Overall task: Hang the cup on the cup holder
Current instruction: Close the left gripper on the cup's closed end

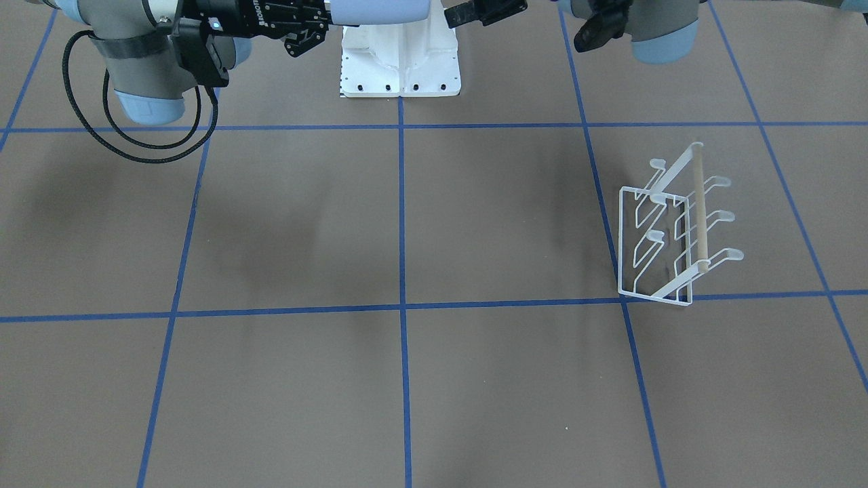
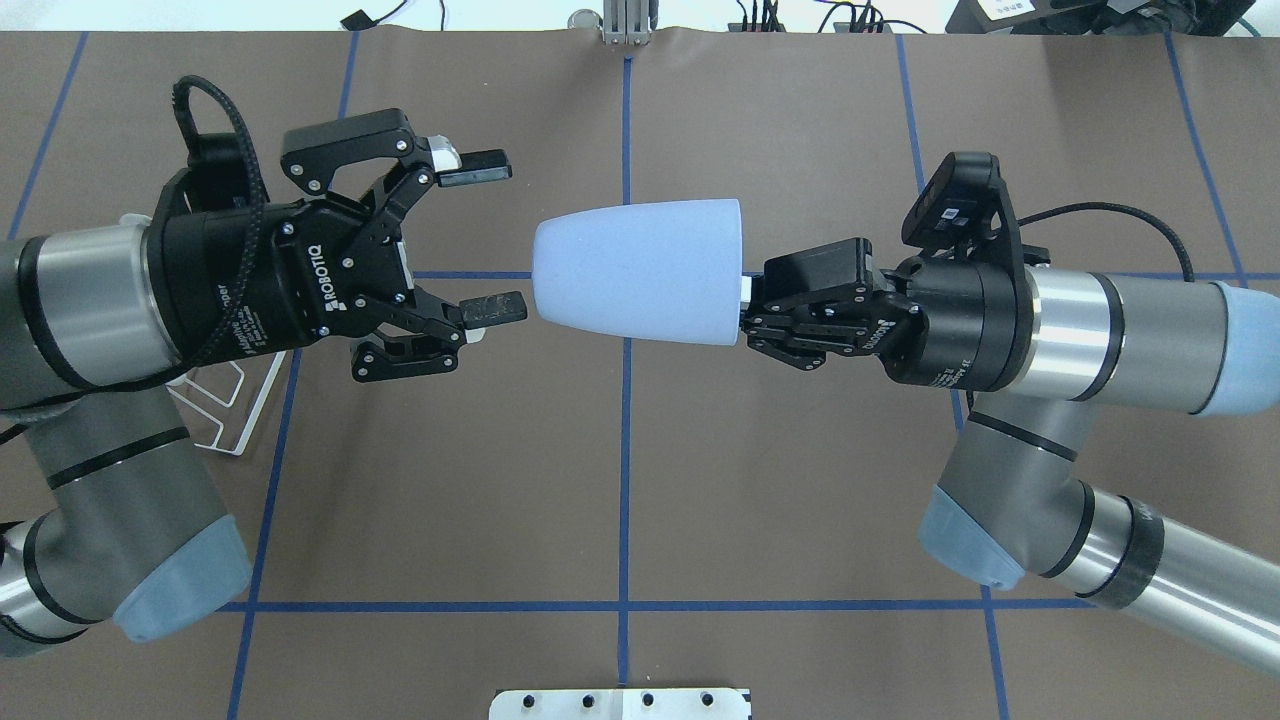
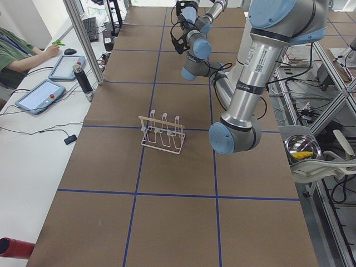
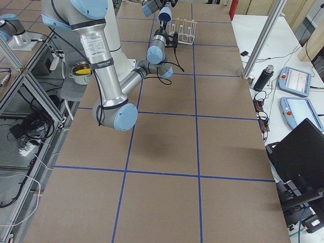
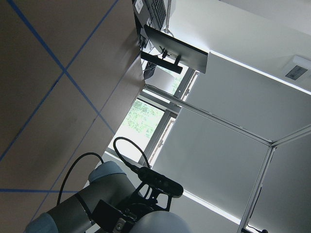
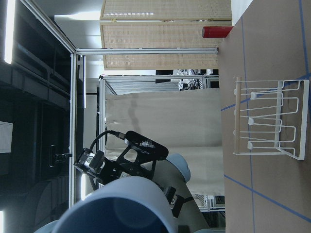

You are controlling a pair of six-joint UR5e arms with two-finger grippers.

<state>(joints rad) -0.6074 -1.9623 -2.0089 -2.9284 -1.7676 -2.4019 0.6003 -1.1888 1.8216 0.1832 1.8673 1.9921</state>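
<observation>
Up over the middle of the table, the right gripper [image 2: 750, 298] is clamped on the wide rim end of the cup [image 2: 640, 270]. It holds the cup sideways in the air with the narrow base pointing at the left gripper [image 2: 487, 240]. That one's spread wide open. Its lower fingertip is just beside the cup's base, and I can't tell if it's quite touching.

The rack [image 1: 678, 227] stands upright on the table [image 1: 285, 224] over on the robot's left side, well apart from the cup, prongs up and wooden bar along the top. The table is plain brown with a blue tape grid.

Room-wise, the left side view has a person [image 3: 22, 53] at a white desk [image 3: 33, 139] with two tablets [image 3: 36, 95], plus a metal bowl [image 3: 302, 149] on shelving behind the robot. The right wrist cam catches a bamboo screen [image 6: 165, 34] and a red cylinder [image 6: 216, 32].

The overhead only shows a corner of the rack poking out under the left arm. The front view gets the whole rack but crops most of the cup and both grippers.
</observation>
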